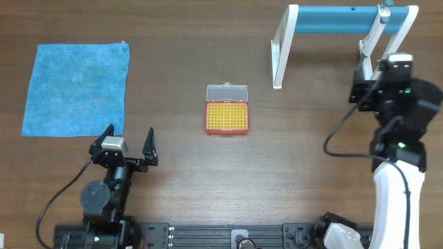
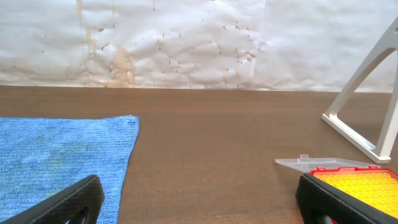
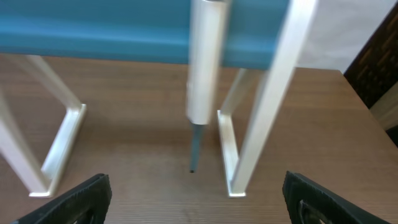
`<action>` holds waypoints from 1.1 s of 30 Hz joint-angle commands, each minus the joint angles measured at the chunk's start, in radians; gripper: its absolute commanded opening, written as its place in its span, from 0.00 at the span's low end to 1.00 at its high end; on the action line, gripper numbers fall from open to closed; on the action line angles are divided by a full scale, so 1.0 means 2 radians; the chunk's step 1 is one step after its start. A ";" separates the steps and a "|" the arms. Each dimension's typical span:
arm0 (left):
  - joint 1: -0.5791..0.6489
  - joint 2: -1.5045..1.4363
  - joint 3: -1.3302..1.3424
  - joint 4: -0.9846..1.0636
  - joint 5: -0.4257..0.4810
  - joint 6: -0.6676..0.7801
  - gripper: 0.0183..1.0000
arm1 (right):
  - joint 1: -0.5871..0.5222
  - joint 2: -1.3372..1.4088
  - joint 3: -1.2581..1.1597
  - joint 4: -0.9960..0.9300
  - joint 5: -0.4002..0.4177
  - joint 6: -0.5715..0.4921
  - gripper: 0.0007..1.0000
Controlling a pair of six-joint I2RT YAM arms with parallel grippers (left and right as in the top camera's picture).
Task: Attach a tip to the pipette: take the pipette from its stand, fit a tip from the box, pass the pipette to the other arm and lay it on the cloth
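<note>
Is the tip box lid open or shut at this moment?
Open: the tip box shows its yellow tip grid, and the clear lid lies flipped back behind it.

Blue cloth (image 1: 76, 88); red tip box (image 1: 227, 129) with a yellow dotted grid inside (lid (image 1: 227, 90) clear); white stand (image 1: 277, 59), blue bar (image 1: 336, 19); dark brown wood-grain counter (image 1: 208, 187).

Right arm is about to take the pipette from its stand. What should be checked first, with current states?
1. White pipette hangs upright in the blue-barred white stand: ok.
2. Right arm's jaws open: ok.
3. Pipette centred between those jaws: ok.
4. Jaws far enough forward to close on it: cannot tell.
5. Red tip box with yellow rack, clear lid open: ok.
6. Blue cloth lies flat: ok.
</note>
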 commanded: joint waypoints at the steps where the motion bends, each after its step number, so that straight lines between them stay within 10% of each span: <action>1: -0.002 -0.004 -0.001 -0.004 -0.006 0.005 1.00 | -0.046 0.053 0.012 0.059 -0.135 -0.014 0.91; 18: -0.002 -0.004 -0.001 -0.004 -0.006 0.005 1.00 | -0.019 0.210 0.046 0.228 -0.160 0.061 0.91; 33: -0.002 -0.004 -0.001 -0.004 -0.006 0.005 1.00 | 0.014 0.254 0.057 0.292 -0.079 0.104 0.87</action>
